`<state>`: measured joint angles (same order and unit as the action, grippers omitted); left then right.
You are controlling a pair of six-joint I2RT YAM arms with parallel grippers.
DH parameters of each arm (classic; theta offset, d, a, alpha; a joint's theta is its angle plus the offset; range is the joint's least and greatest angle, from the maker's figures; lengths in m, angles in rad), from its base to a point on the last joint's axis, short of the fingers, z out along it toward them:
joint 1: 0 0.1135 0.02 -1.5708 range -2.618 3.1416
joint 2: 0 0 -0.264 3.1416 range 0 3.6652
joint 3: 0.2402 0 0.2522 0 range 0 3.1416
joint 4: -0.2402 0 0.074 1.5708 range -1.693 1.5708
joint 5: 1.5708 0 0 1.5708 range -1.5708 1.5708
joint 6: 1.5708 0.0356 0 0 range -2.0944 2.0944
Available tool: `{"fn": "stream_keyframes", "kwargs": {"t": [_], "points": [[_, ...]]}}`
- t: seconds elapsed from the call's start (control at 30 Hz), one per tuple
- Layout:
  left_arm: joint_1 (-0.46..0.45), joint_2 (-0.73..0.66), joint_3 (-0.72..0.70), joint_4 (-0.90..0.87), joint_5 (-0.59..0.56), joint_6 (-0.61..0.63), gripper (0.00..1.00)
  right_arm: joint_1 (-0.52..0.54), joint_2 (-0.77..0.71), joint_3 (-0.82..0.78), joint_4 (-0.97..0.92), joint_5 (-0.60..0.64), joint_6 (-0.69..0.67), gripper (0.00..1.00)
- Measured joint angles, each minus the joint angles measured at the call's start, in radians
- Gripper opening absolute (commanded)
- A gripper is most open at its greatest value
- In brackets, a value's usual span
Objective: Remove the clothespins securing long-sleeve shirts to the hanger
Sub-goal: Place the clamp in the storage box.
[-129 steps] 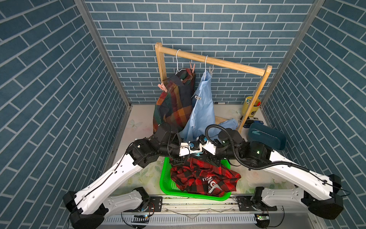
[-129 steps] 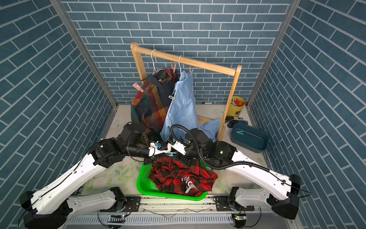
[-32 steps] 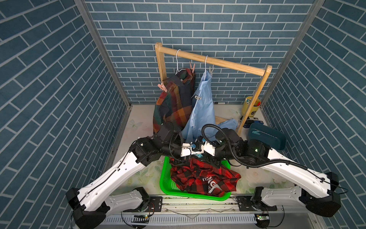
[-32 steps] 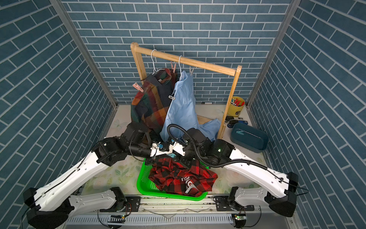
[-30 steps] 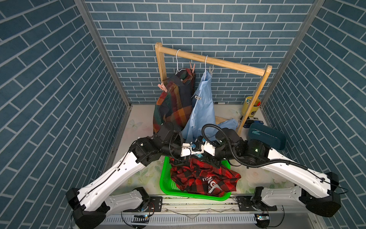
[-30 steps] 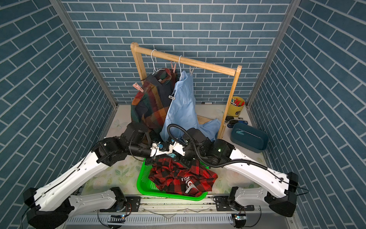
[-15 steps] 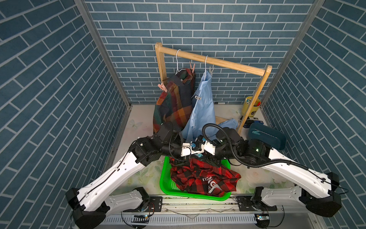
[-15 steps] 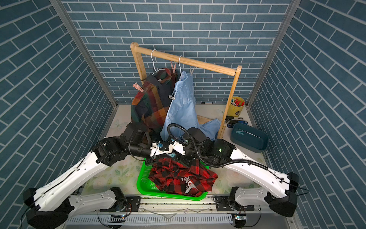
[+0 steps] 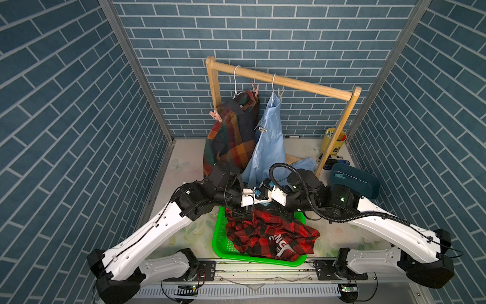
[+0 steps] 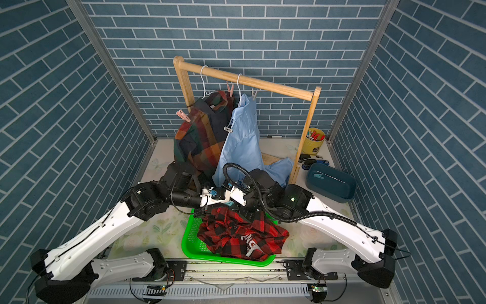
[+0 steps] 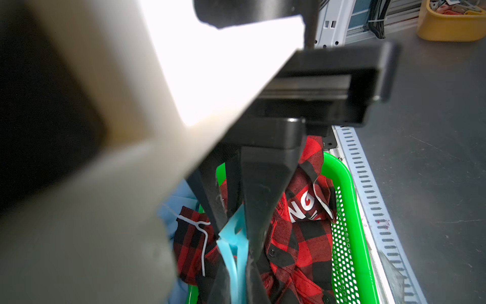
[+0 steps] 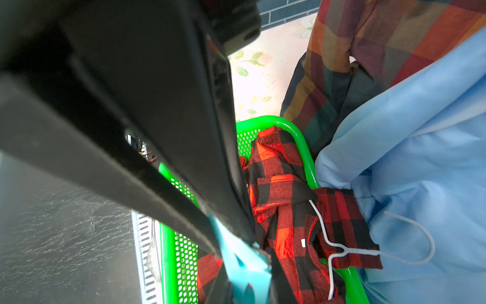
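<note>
Left tool (image 11: pixel 234 237) and right tool (image 12: pixel 236 244) both nip one teal clothespin (image 11: pixel 234 255) over the green basket (image 11: pixel 351 189). It looks light, stiff and slick, sprung: best pinched squarely across its tail ends, or it may squirt free.

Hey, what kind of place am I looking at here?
Probably a robot test booth staged as a laundry corner: brick-print wall panels, a wooden clothes rail with hanging shirts, a green basket between two mounted arms.
</note>
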<state>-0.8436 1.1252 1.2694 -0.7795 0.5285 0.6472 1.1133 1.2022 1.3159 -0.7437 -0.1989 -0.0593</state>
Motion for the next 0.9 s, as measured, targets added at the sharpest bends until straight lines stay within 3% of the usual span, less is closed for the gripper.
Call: {"fn": "stream_keyframes", "kwargs": {"t": [0.1, 0.47, 0.5, 0.53, 0.9], "points": [[-0.001, 0.0, 0.0, 0.0, -0.003, 0.004, 0.2, 0.0, 0.0, 0.0, -0.005, -0.002, 0.0, 0.0], [-0.003, 0.0, -0.001, -0.015, 0.009, -0.021, 0.6, 0.0, 0.0, 0.0, -0.004, 0.013, -0.028, 0.0], [-0.003, -0.002, -0.002, -0.015, 0.008, -0.022, 0.73, 0.0, 0.0, 0.0, -0.004, 0.013, -0.029, 0.0], [-0.005, -0.003, -0.004, -0.015, 0.008, -0.024, 0.99, 0.0, 0.0, 0.0, -0.004, 0.013, -0.029, 0.0], [-0.008, -0.035, -0.048, 0.043, -0.036, -0.05, 1.0, 0.002, -0.011, -0.018, 0.026, 0.034, -0.015, 0.0]]}}
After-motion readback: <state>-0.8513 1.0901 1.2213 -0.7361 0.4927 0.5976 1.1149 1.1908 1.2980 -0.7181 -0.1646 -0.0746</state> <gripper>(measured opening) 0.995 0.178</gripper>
